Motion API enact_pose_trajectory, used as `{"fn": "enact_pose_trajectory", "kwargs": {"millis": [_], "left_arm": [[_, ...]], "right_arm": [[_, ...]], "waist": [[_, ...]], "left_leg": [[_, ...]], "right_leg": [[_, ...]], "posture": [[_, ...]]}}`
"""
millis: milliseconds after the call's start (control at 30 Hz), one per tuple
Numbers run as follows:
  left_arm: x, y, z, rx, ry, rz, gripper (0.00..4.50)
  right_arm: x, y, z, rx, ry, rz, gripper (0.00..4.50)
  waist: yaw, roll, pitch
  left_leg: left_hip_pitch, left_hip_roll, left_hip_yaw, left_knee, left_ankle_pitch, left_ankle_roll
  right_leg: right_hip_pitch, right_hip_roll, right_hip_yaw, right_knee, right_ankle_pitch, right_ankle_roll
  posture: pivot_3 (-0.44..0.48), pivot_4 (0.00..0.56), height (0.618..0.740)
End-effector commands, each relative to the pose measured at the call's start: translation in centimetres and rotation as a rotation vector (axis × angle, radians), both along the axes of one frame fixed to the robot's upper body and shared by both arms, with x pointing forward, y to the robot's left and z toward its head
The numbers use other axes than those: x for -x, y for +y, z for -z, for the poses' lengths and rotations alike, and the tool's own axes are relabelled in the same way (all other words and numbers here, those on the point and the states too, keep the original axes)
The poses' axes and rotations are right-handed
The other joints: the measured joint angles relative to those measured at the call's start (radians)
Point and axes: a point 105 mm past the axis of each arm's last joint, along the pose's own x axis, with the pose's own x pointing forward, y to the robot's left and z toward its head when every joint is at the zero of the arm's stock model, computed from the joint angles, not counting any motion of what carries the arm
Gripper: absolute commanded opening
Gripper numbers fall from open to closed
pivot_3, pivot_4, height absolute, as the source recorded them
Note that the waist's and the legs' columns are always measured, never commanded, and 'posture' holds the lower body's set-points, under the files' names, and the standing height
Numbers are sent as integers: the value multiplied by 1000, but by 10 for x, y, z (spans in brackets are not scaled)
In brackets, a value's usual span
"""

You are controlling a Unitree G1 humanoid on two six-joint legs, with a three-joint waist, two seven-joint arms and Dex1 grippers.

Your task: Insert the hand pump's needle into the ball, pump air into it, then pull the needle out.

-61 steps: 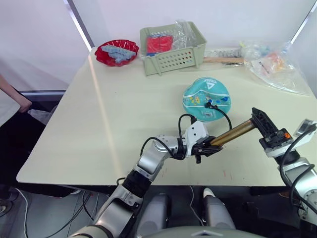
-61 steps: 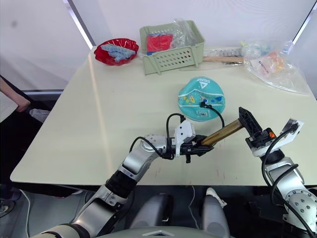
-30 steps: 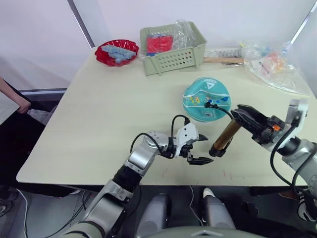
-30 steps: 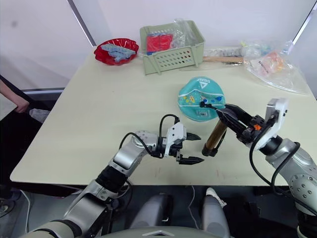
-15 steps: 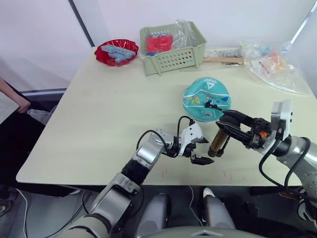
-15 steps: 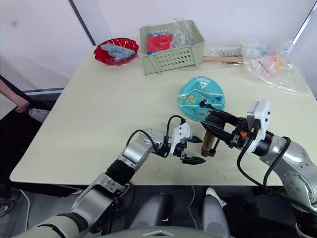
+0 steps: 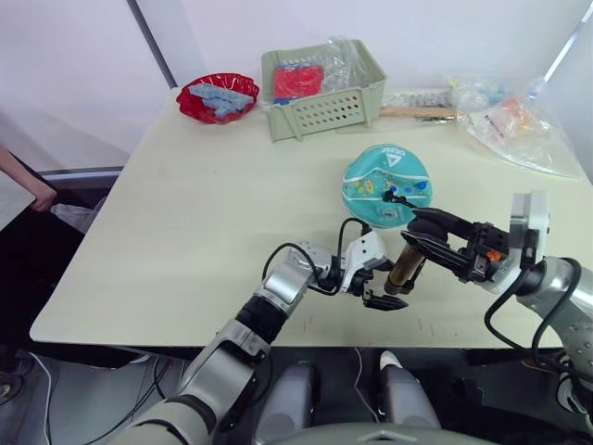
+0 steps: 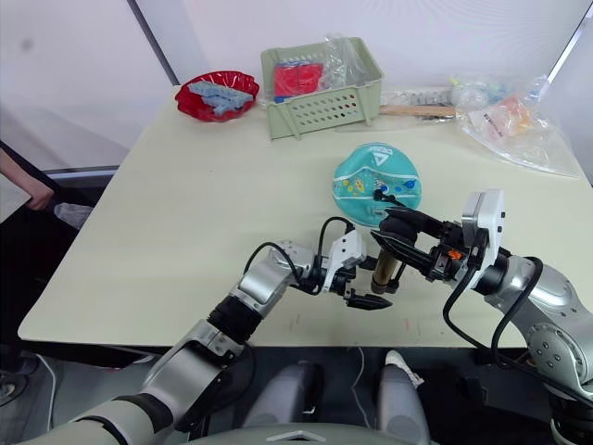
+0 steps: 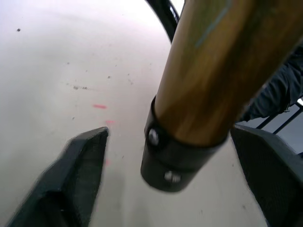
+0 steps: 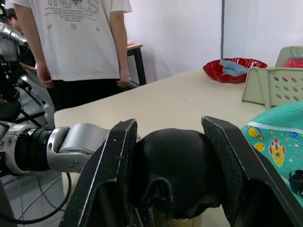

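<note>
The teal ball (image 7: 387, 185) lies right of the table's centre. The hand pump (image 7: 408, 263) stands almost upright just in front of it, bronze barrel over a black end cap (image 9: 171, 163). My right gripper (image 7: 416, 230) is shut on the pump's black handle (image 10: 173, 176), fingers (image 10: 115, 176) on both sides. My left gripper (image 7: 381, 284) is open, its fingers (image 9: 81, 163) straddling the pump's bottom cap without touching it. A thin black hose (image 7: 400, 197) ends on the ball's top. The needle is too small to make out.
A green basket (image 7: 324, 95) and a red bowl (image 7: 219, 97) stand at the table's back, and plastic bags (image 7: 514, 120) lie at the back right. A person's hand (image 7: 42, 197) shows beyond the left edge. A person in a white T-shirt (image 10: 75, 42) stands beyond the table.
My left gripper let go of the pump's lower end and opened. The right gripper swung the pump upright. The left gripper then moved right until its open fingers flank the base.
</note>
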Motion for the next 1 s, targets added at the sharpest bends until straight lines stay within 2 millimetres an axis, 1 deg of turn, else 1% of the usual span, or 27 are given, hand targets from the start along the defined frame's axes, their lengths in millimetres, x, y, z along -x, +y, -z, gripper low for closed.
{"fn": "enact_pose_trajectory", "kwargs": {"millis": [33, 67, 100, 133, 300, 600, 700, 833, 1000], "left_arm": [[-3, -3, -10, 38, -37, 4, 2074], [-2, -2, -9, 34, -38, 5, 1505], [-2, -2, -8, 31, -39, 8, 1284], [-1, -1, -7, 28, -41, 10, 1193], [0, -3, -2, 21, -61, 10, 1192], [0, -12, 16, 14, -70, -25, 1191], [1, -17, 26, 3, -69, -41, 1189], [-1, -25, 33, -5, -92, -63, 1188], [-3, -28, 43, -35, -114, -86, 1188]], "right_arm": [[7, 1, -11, -2, -58, -17, 1679], [7, 1, -11, -1, -57, -18, 1679], [7, 1, -11, -1, -57, -18, 1679], [7, 1, -11, 1, -57, -19, 1679], [8, -1, -7, 36, -65, -27, 1679], [6, -11, -3, 69, -91, -12, 1679], [6, -18, 6, 117, -87, 0, 1679], [5, -22, 10, 125, -88, 11, 1679], [5, -32, 25, 155, -69, 45, 1679]], "waist": [[0, 0, 0], [0, 0, 0], [1, 0, 0], [1, 0, 0], [1, 0, 0], [1, 0, 0], [1, 0, 0], [2, -1, 0], [2, -1, 0]], "left_leg": [[0, 0, 0, 0, 0, 0], [0, 0, 0, 0, 0, 0], [0, 0, 0, 0, 0, 0], [0, 0, 0, 0, 0, 0], [0, 0, 0, 0, 0, 0], [0, 0, 0, 0, 0, 0], [0, 0, 0, 0, 0, 0], [0, 0, 0, 0, 0, 0], [0, 0, 0, 0, 0, 0]], "right_leg": [[0, 0, 0, 0, 0, 0], [0, 0, 0, 0, 0, 0], [0, 0, 0, 0, 0, 0], [0, 0, 0, 0, 0, 0], [0, 0, 0, 0, 0, 0], [0, 0, 0, 0, 0, 0], [0, 0, 0, 0, 0, 0], [0, 0, 0, 0, 0, 0], [0, 0, 0, 0, 0, 0]], "posture": [[0, 150, 737], [0, 150, 737], [0, 150, 737], [0, 150, 737], [0, 150, 737], [0, 150, 737], [0, 150, 737], [0, 150, 737], [0, 150, 737]]}}
